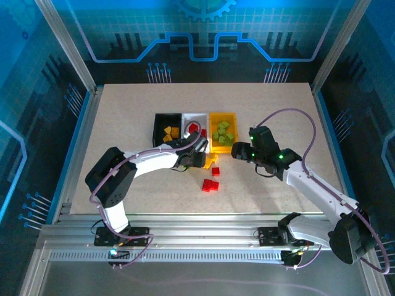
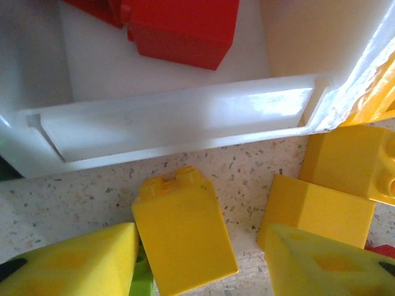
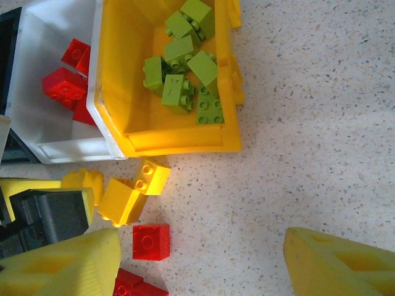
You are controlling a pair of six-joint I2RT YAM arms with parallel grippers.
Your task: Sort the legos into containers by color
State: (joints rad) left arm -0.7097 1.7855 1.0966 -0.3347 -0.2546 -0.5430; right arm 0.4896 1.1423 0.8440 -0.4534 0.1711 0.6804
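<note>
The left gripper [image 2: 200, 259], spread, straddled a yellow brick [image 2: 185, 240] beside the white bin [image 2: 173, 117], likely for pickup; the right gripper [image 3: 200, 259] hovered spread, empty.

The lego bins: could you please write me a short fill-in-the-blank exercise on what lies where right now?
The bricks inside the yellow bin are all ___.
The sorted red bricks lie in the ___ bin.
The left end effector straddles a loose brick whose colour is ___.
Missing words: green; white; yellow.
</note>
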